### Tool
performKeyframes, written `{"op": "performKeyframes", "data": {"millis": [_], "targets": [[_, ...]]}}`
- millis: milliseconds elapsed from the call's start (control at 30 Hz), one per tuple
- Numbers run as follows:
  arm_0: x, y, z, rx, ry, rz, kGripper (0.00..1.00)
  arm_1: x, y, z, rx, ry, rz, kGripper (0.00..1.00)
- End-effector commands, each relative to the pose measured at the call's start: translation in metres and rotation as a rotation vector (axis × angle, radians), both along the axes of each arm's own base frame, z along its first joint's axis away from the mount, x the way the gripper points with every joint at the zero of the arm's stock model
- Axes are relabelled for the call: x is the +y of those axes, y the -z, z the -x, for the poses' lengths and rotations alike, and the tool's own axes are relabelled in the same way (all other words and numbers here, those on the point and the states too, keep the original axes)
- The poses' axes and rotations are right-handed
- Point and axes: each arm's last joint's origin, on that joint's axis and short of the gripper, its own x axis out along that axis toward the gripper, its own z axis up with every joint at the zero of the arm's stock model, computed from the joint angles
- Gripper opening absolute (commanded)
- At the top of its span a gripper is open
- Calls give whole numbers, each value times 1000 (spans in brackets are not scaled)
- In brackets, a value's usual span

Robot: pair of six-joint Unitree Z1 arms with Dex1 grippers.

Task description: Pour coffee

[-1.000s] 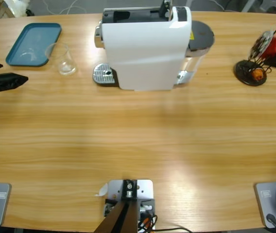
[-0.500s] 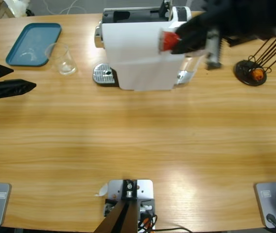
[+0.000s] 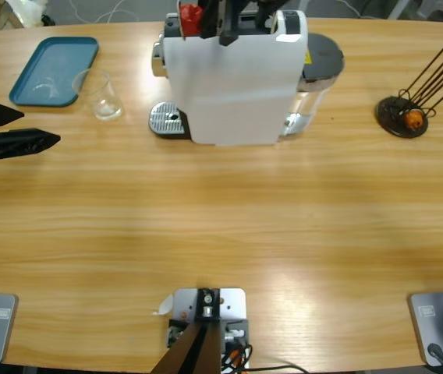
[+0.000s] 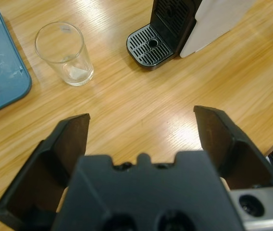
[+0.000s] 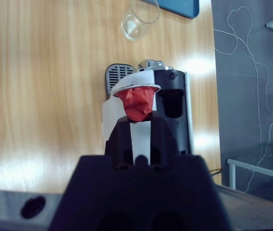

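My right gripper [image 3: 206,19] hovers over the top of the white coffee machine [image 3: 233,78], shut on a red capsule [image 3: 190,17]. The right wrist view looks down past the capsule [image 5: 137,102], held at the tips of my right gripper [image 5: 137,121], onto the machine's black top [image 5: 175,115]. A clear glass tumbler [image 3: 104,95] stands left of the machine's drip tray [image 3: 167,119]. My left gripper [image 3: 38,127] is open at the table's left edge, short of the tumbler [image 4: 64,53]. The coffee is not in view.
A teal tray [image 3: 54,70] lies at the back left beside the tumbler. A black wire capsule rack [image 3: 405,115] holding an orange capsule stands at the right. Bare wooden table spreads in front of the machine.
The right gripper carried the red capsule leftward from the rack to above the machine's top. The left gripper came slightly further in from the left edge.
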Motion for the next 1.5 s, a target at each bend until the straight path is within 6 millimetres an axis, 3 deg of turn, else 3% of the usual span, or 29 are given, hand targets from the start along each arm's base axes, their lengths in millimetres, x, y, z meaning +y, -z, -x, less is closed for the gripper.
{"op": "performKeyframes", "data": {"millis": [33,333,1167,1200,1233,1267,1333,1400,1500], "targets": [[-3,12,-1,43,23,-22,941,14,26,-36,9,49,74,2],[-3,12,-1,40,23,-20,941,25,33,-50,10,62,97,1],[-2,11,0,38,23,-19,936,29,47,-59,40,76,114,4],[-2,11,0,38,23,-19,936,29,47,-59,43,77,114,133],[-2,12,0,39,23,-19,936,29,48,-60,47,83,113,377],[-2,11,0,38,23,-19,936,29,49,-61,55,91,112,561],[-2,11,0,37,23,-18,936,28,49,-62,74,92,118,826],[-2,11,0,37,23,-19,936,28,50,-62,84,94,124,921],[-2,11,0,37,23,-19,936,28,49,-62,85,98,125,936]]}}
